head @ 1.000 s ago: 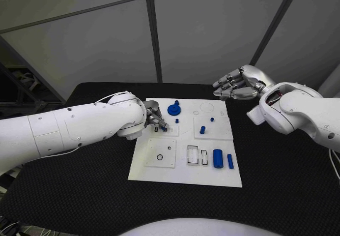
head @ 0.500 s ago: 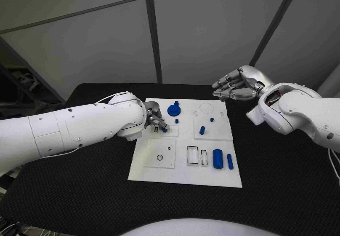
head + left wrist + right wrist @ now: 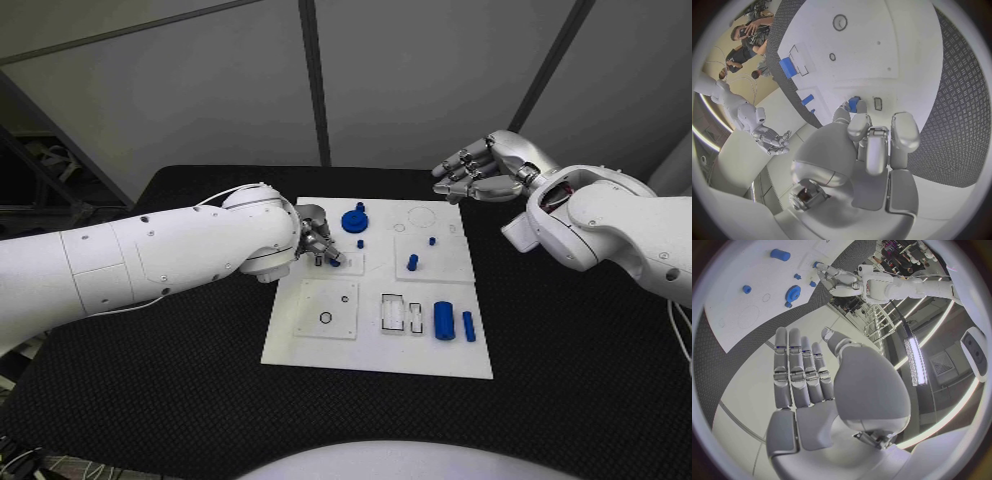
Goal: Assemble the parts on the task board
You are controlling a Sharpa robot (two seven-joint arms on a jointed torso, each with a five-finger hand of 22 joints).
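Observation:
The white task board (image 3: 378, 350) lies mid-table. My left hand (image 3: 317, 247) hovers over the board's upper left and pinches a small blue part (image 3: 335, 262) at its fingertips; in the left wrist view the same blue part (image 3: 854, 104) sits beside a small slot. On the board stand a blue gear with a knob (image 3: 356, 222), a blue peg (image 3: 413, 264) and two tiny blue studs. A thick blue cylinder (image 3: 444, 321) and a thin blue pin (image 3: 469, 326) lie at its right. My right hand (image 3: 483, 172) hangs open, fingers straight (image 3: 801, 375), off the board's far right corner.
A small square plate with a hole (image 3: 329, 310) and two rectangular slots (image 3: 392, 313) occupy the board's near half. Black matting (image 3: 173, 380) surrounds the board on all sides. My left forearm (image 3: 159, 260) stretches over the table's left.
My left hand has barely shifted over the board's upper left, the small blue part still in its fingertips. The right hand has stayed where it was.

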